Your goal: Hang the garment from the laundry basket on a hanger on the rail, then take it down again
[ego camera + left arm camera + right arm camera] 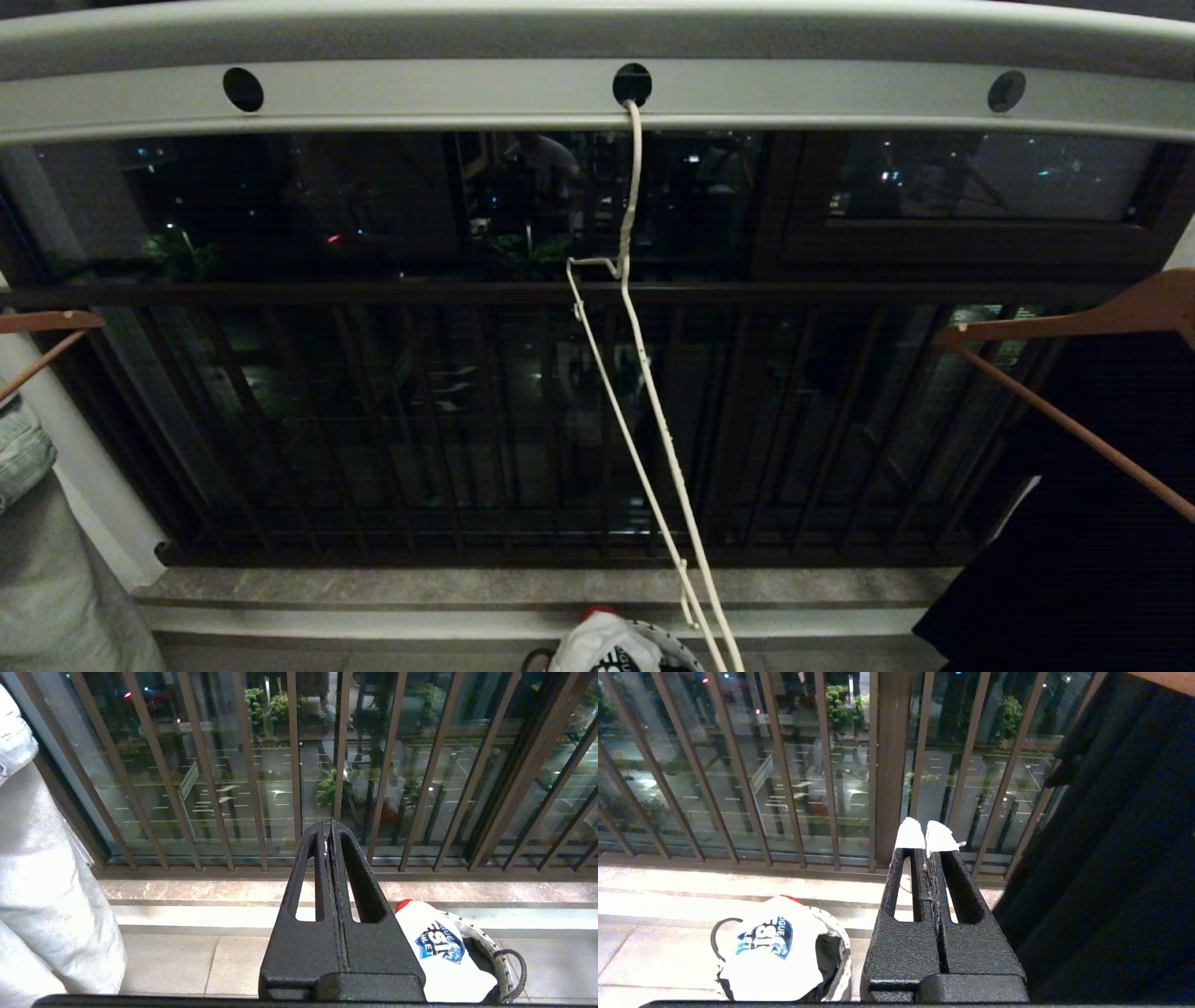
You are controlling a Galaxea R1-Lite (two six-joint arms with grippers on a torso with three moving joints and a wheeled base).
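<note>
Down low, both grippers are pressed together and empty: the left gripper [329,828] and the right gripper [927,835] point at the balcony bars [294,765]. On the floor between them, the white T-shirt [770,952] lies heaped in the woven laundry basket [486,945]. Higher up, the bare wire hanger [644,392] hangs from a hole in the grey rail [420,93].
</note>
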